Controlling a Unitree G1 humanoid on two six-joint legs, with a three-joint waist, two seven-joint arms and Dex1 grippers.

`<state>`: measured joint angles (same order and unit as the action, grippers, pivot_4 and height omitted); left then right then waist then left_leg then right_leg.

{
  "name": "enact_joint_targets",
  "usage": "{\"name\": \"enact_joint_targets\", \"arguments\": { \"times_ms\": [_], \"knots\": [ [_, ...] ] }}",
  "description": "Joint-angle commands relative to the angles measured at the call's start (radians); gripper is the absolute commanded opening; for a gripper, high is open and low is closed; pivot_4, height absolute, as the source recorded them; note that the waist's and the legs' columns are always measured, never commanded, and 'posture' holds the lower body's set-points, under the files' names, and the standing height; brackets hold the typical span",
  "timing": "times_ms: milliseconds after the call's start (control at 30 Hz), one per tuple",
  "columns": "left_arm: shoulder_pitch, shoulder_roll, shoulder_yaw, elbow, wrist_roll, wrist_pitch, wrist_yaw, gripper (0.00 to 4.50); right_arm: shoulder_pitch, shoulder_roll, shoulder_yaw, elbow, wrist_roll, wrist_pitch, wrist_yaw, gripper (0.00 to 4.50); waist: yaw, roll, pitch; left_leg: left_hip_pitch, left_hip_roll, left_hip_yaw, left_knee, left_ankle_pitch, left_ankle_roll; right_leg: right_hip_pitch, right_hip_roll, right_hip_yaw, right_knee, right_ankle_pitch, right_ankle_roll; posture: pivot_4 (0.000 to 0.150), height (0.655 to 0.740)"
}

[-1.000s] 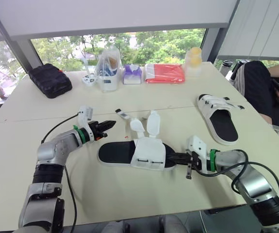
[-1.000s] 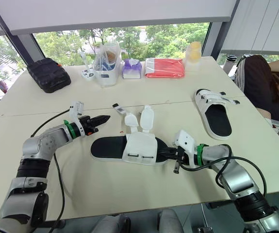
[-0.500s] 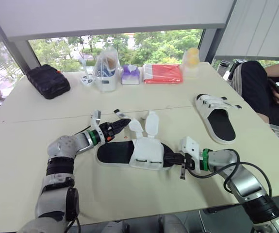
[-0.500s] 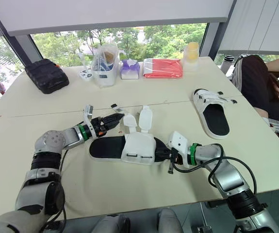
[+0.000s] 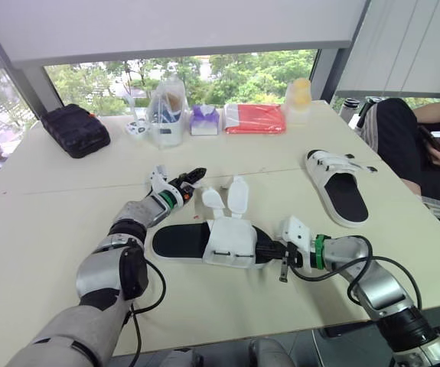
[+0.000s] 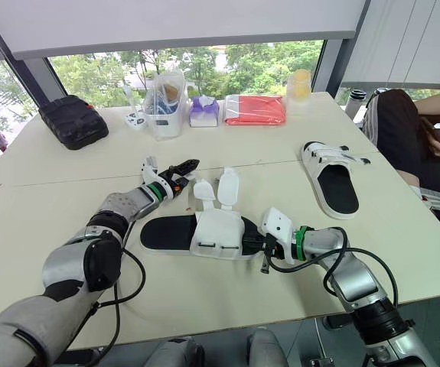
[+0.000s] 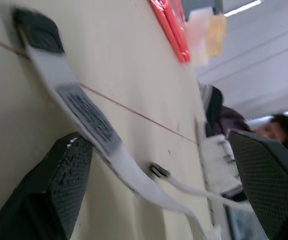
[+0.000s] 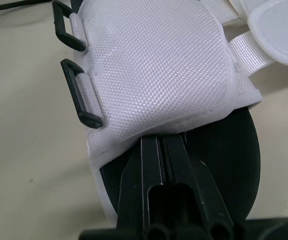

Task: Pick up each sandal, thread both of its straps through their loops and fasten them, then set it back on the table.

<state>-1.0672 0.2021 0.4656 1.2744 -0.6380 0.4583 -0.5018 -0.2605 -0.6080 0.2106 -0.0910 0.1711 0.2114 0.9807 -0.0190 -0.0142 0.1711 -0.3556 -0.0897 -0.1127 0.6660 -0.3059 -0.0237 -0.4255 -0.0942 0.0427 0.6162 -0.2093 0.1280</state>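
Your grippers at the near sandal (image 5: 177, 241) on the tabletop (image 5: 44, 229)
Head view: left gripper (image 5: 195, 175) just behind it, right gripper (image 5: 269, 250) at its toe end; second sandal (image 5: 342, 187) well apart. Left wrist: fingers (image 7: 58, 190) apart, a strap (image 7: 88, 120) between them. Right wrist: fingers together under the white upper (image 8: 154, 70)

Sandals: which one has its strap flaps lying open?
The centre sandal, at the right pincer: its two white flaps lie spread open. The other sandal sits apart, far right.
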Motion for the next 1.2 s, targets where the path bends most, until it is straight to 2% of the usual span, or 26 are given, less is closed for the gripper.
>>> {"name": "enact_joint_targets", "arguments": {
  "times_ms": [33,167,200,400,500,567,667,733,867,967,1033,1067,1100,1133,1200],
  "knots": [
    [-0.027,0.011,0.019,0.029,0.035,-0.053,-0.019,2.52,0.0,0.013,0.014,0.001,-0.014,0.006,-0.009,0.0,0.001,0.0,0.0,0.0,0.0,0.0,0.0,0.0,0.0,0.0,0.0,0.0,0.0,0.0,0.0,0.15,0.74],
    [-0.04,0.014,0.031,0.041,0.049,-0.05,-0.037,0.43,0.003,0.017,0.012,0.0,-0.016,0.007,-0.021,0.0,0.003,-0.001,0.0,-0.001,0.0,0.0,0.0,0.0,0.0,-0.001,0.0,0.0,0.0,0.0,0.0,0.15,0.74],
    [-0.042,0.015,0.034,0.043,0.051,-0.048,-0.037,0.05,0.003,0.017,0.012,0.0,-0.016,0.007,-0.022,0.0,0.002,0.0,0.0,-0.001,0.0,0.0,0.0,0.0,0.0,-0.001,0.0,0.0,0.0,0.0,0.0,0.15,0.74],
    [-0.056,0.032,0.041,0.038,0.079,-0.057,-0.071,0.05,0.001,0.027,0.01,0.019,-0.025,-0.005,-0.039,0.0,0.0,-0.001,0.0,-0.001,0.0,0.0,0.0,0.0,0.001,-0.001,0.0,0.0,0.0,0.0,0.0,0.15,0.74],
    [-0.075,0.056,-0.134,-0.028,0.236,-0.14,-0.282,0.05,0.001,0.023,0.01,0.032,-0.032,-0.022,-0.035,0.0,0.001,-0.001,0.0,-0.001,0.0,0.0,0.0,0.0,0.001,-0.001,0.001,0.0,0.0,0.0,0.0,0.15,0.74],
    [-0.082,0.062,-0.187,-0.051,0.281,-0.168,-0.36,0.05,0.003,0.019,0.009,0.035,-0.034,-0.029,-0.032,0.0,0.003,-0.001,0.0,-0.001,0.0,0.0,0.0,0.0,0.0,-0.001,0.001,0.0,0.0,0.0,0.0,0.15,0.74],
    [-0.06,0.085,-0.304,-0.184,0.36,-0.301,-0.543,0.05,0.01,0.011,0.004,0.043,-0.035,-0.044,-0.026,0.0,0.003,-0.001,0.0,-0.001,0.0,0.0,0.0,0.0,0.0,-0.001,0.001,0.0,0.0,0.0,0.0,0.15,0.74],
    [-0.03,0.095,-0.364,-0.277,0.4,-0.393,-0.617,0.05,0.015,0.005,0.0,0.048,-0.035,-0.056,-0.022,0.0,0.003,-0.001,0.0,-0.001,0.0,0.0,0.0,0.0,0.0,-0.001,0.001,0.0,0.0,0.0,0.0,0.15,0.74],
    [0.107,0.161,-0.563,-0.537,0.596,-0.935,-0.699,0.05,0.011,-0.006,0.002,0.081,-0.046,-0.093,-0.013,0.0,0.002,0.0,0.0,-0.001,0.002,0.001,-0.001,0.0,-0.001,-0.001,0.0,0.001,-0.001,0.0,0.0,0.15,0.74],
    [0.134,0.21,-0.628,-0.529,0.677,-1.304,-0.681,0.05,0.007,-0.006,0.003,0.098,-0.045,-0.109,-0.01,0.0,0.009,-0.001,0.0,-0.001,0.002,0.001,-0.001,0.0,-0.001,-0.001,0.0,0.001,-0.002,0.0,0.0,0.15,0.74],
    [0.111,0.264,-0.651,-0.456,0.824,-1.629,-0.575,0.05,0.002,-0.003,0.007,0.109,-0.045,-0.117,-0.01,0.0,0.01,-0.001,0.0,-0.001,0.001,0.001,-0.001,-0.001,0.001,-0.001,-0.001,0.001,-0.002,0.0,-0.001,0.15,0.74],
    [0.093,0.286,-0.624,-0.418,0.937,-1.795,-0.504,0.05,0.0,0.0,0.008,0.114,-0.045,-0.12,-0.01,0.0,0.011,-0.001,0.0,-0.001,0.001,0.001,-0.001,-0.001,0.002,-0.001,-0.001,0.001,-0.002,0.0,-0.001,0.15,0.74],
    [0.073,0.304,-0.615,-0.378,1.012,-1.906,-0.454,0.05,-0.002,0.002,0.01,0.118,-0.045,-0.123,-0.011,0.0,0.011,-0.001,0.0,-0.001,0.001,0.001,-0.001,-0.001,0.002,-0.001,-0.001,0.001,-0.003,0.0,-0.001,0.15,0.74],
    [0.058,0.317,-0.595,-0.356,1.105,-1.979,-0.401,0.05,-0.004,0.006,0.012,0.122,-0.046,-0.126,-0.013,0.0,0.011,-0.001,0.0,-0.001,0.001,0.001,-0.001,-0.001,0.002,-0.001,-0.001,0.001,-0.003,0.0,-0.001,0.15,0.74],
    [0.034,0.32,-0.559,-0.323,1.211,-2.042,-0.293,0.05,-0.007,0.01,0.014,0.126,-0.047,-0.128,-0.016,0.0,0.012,-0.001,0.0,-0.001,0.001,0.001,-0.001,-0.002,0.003,0.0,-0.001,0.001,-0.003,0.0,0.0,0.15,0.74]
  ]
}}
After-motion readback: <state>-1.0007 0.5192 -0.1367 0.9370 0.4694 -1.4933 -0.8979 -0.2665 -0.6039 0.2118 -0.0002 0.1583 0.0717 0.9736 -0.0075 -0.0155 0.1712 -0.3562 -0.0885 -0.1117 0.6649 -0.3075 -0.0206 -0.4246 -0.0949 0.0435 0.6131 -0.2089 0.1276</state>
